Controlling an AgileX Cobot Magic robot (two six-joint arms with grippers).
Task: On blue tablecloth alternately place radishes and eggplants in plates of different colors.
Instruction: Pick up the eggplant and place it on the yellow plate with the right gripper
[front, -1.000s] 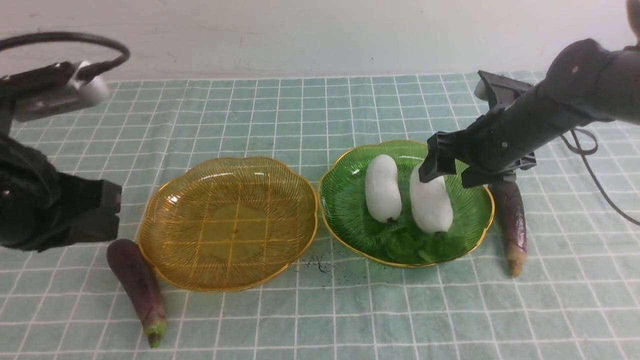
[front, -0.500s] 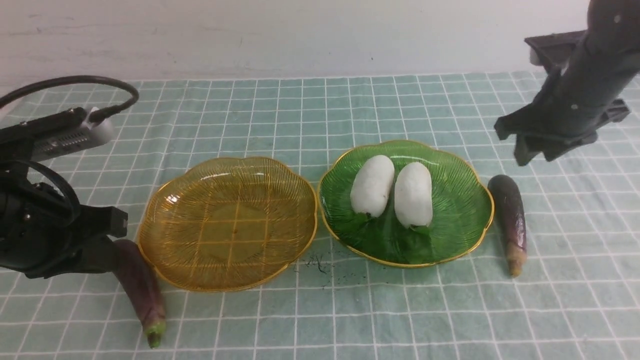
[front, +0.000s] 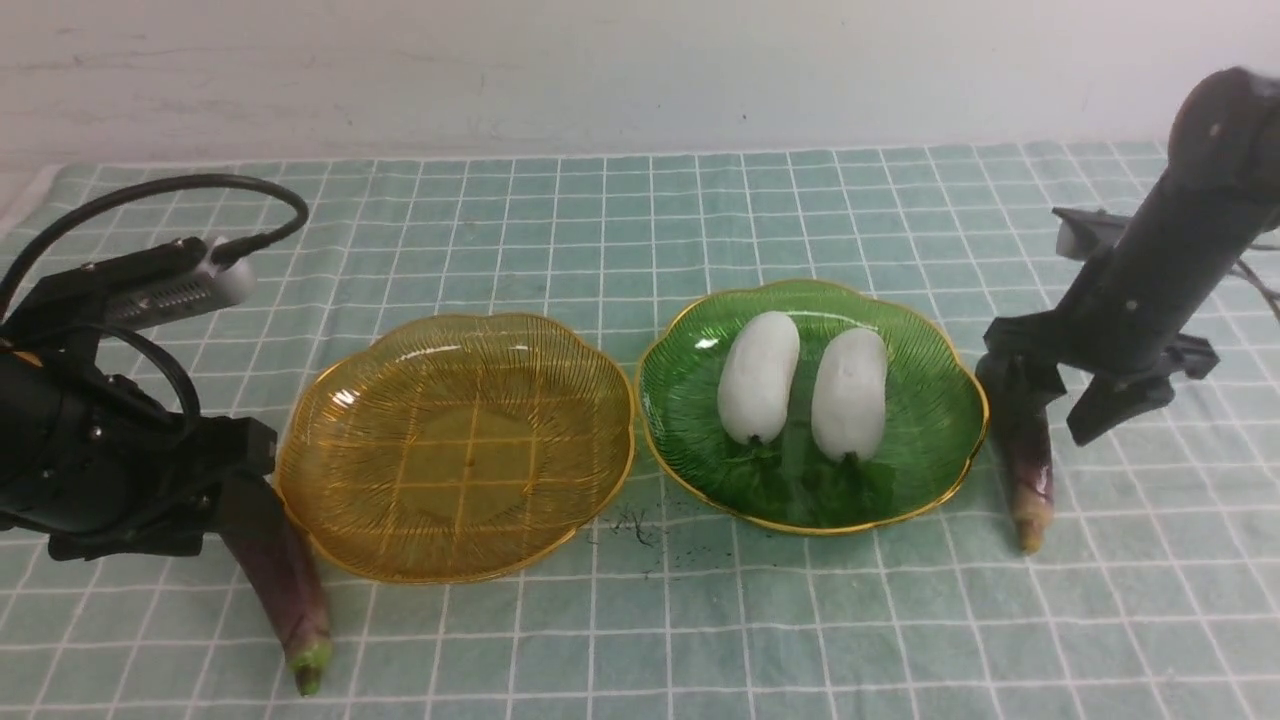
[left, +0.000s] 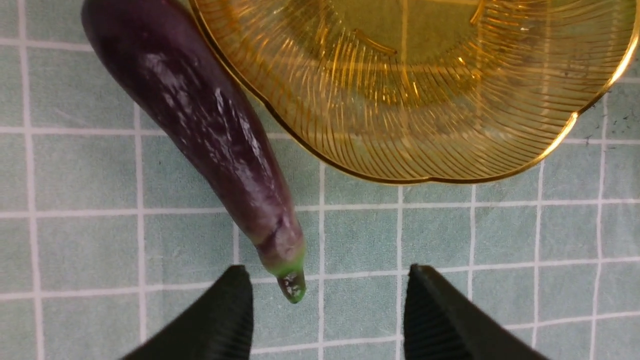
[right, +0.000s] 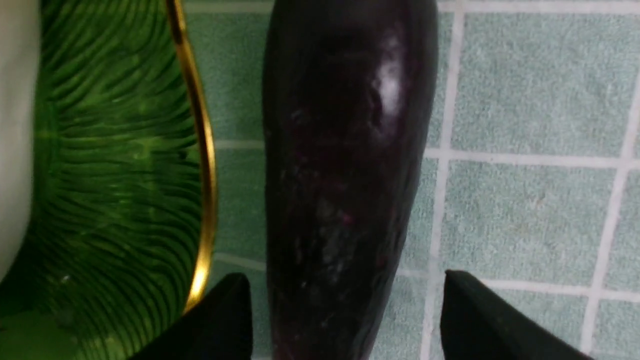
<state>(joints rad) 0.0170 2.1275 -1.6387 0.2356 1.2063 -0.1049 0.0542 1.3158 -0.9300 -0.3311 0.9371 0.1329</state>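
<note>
Near the tablecloth's (front: 800, 640) right edge, the right gripper's (front: 1065, 400) hanging open over an eggplant (front: 1030, 470) while the left one's (front: 235, 525) open too, by the other eggplant (front: 290, 600).

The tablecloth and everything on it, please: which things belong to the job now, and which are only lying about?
For the job:
- blue tablecloth
- two radishes, in the green plate
- amber plate
- left eggplant
- right eggplant

Only lying about:
- dark specks, perhaps a mark or debris
</note>
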